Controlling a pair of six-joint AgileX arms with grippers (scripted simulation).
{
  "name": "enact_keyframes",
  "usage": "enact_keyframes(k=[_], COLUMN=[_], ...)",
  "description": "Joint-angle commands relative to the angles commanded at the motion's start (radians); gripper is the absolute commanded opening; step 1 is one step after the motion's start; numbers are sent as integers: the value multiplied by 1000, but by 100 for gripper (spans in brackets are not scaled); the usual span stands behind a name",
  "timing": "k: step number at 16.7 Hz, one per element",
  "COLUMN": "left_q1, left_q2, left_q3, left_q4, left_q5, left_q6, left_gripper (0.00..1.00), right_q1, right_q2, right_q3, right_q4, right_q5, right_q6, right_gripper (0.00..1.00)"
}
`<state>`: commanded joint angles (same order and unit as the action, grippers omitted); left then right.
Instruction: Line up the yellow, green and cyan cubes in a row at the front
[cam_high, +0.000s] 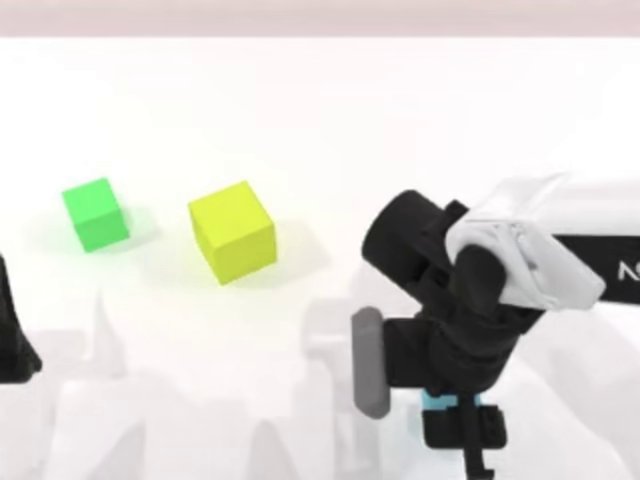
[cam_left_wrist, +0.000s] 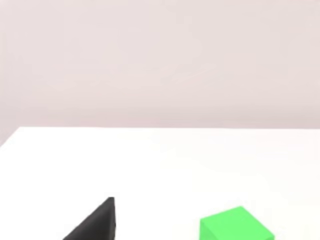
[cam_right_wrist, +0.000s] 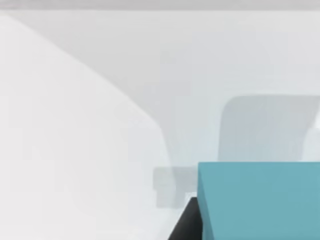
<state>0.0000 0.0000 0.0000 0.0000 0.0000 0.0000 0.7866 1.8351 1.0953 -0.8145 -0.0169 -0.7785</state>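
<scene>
The cyan cube (cam_high: 437, 402) sits near the front edge of the table, toward the right side. Only a small bit of it peeks out in the top view, because the right gripper (cam_high: 455, 405) is right on top of it. In the right wrist view the cyan cube (cam_right_wrist: 260, 200) fills the near corner, very close to a dark finger (cam_right_wrist: 186, 224). It looks like the gripper has the cube between its fingers, but I cannot tell for sure if it is squeezing it or has let go.

The yellow cube (cam_high: 232, 231) is farther back, left of the middle. The green cube (cam_high: 95, 214) is just to its left, with a gap between them. Neither is at the front.

The left gripper (cam_high: 14, 335) waits at the far left edge of the table. I cannot tell how its fingers stand.

I think one cube is about in place. The yellow and green cubes are not lined up with it yet.
</scene>
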Motion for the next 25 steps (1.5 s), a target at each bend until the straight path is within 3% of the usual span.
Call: enact_keyframes(k=[3, 16, 25], left_q1=[0, 0, 0], left_q2=[0, 0, 0], left_q3=[0, 0, 0], left_q4=[0, 0, 0], left_q5=[0, 0, 0], left_q6=[0, 0, 0], left_gripper=[100, 100, 100], right_q1=[0, 0, -1], right_q2=[0, 0, -1], right_q3=[0, 0, 0], right_q4=[0, 0, 0], right_q5=[0, 0, 0], right_q6=[0, 0, 0], right_gripper=[0, 98, 100])
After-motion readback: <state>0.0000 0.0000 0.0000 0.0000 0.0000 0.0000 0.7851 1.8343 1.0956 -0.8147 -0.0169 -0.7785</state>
